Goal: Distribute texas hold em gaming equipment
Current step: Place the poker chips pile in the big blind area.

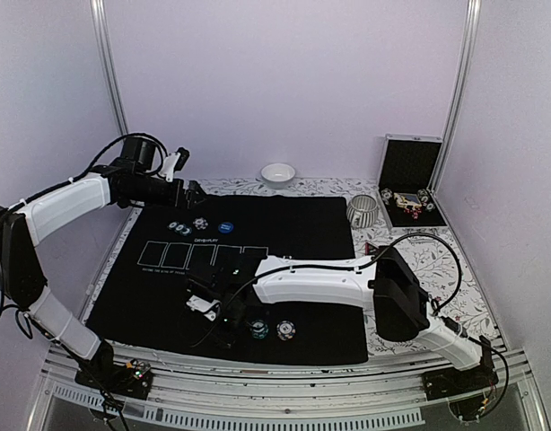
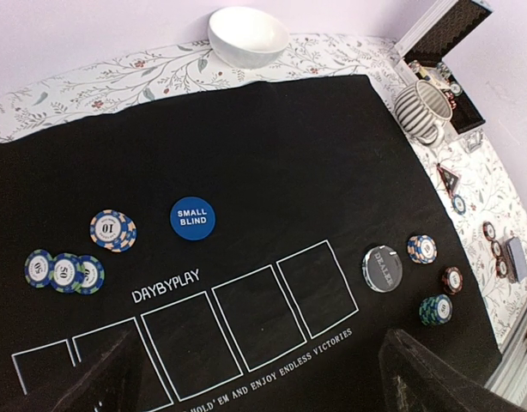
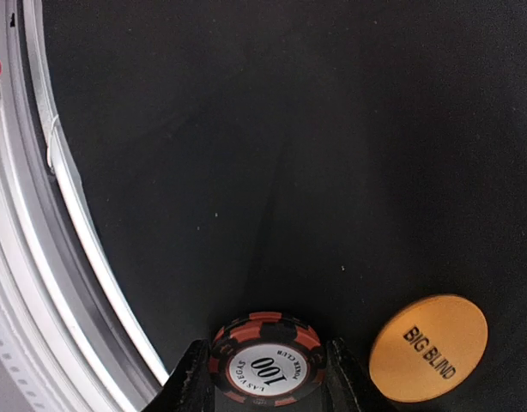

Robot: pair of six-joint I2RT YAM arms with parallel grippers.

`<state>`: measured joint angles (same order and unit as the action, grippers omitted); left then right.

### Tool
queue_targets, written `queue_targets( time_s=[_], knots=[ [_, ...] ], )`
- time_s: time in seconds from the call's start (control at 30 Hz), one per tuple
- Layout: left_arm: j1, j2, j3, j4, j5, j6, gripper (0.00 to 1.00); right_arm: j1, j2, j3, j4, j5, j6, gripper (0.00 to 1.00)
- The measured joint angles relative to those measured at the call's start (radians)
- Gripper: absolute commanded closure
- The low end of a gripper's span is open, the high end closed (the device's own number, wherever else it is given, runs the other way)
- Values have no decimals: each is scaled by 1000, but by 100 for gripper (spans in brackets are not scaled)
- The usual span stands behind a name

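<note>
My right gripper is shut on a black-and-red 100 poker chip, low over the black mat. An orange Big Blind disc lies just to its right. In the top view the right gripper is near the mat's front edge, with a green chip stack and another chip beside it. My left gripper hangs open and empty over the printed card boxes. A blue Small Blind disc, a 10 chip, three overlapping chips and a Dealer button lie on the mat.
A white bowl stands beyond the mat, a ribbed mug at its far right corner, and an open black case behind the mug. A red triangular marker, loose chips and cards lie on the floral cloth.
</note>
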<state>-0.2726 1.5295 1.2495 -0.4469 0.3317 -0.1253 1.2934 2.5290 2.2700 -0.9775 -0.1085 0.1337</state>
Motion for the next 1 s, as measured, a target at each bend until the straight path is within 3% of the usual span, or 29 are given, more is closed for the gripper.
queue_targets(
  time_s=[0.5,0.73,1.0],
  knots=[
    [4,0,0,0,1,0,2,6,10,27,-90,104,39,82],
    [6,0,0,0,1,0,2,24,12,27,-118,115,34,42],
    [8,0,0,0,1,0,2,29,12,27,-123,113,31,33]
  ],
)
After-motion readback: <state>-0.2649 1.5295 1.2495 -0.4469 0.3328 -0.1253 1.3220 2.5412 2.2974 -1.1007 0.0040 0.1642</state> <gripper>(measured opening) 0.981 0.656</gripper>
